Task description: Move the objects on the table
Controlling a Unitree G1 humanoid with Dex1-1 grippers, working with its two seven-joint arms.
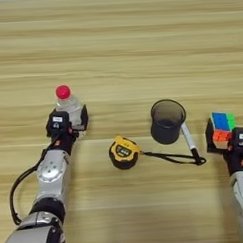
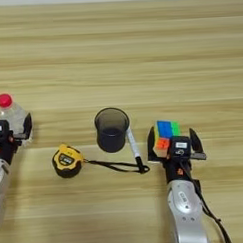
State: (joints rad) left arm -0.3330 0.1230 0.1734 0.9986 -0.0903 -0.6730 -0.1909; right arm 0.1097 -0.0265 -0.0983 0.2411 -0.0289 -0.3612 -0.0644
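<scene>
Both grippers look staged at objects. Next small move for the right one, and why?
Probably close the right gripper on the puzzle cube: its two fingers stand spread on either side of the cube, not yet pinching it. The left gripper is likewise at the bottle.

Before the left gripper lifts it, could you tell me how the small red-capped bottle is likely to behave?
The bottle looks clear and perhaps empty, so it is probably light. It stands upright, tall for its base, so a sideways nudge could tip it, and once down its round body would likely roll. The left gripper has its fingers around the lower body; smooth plastic may slip.
</scene>
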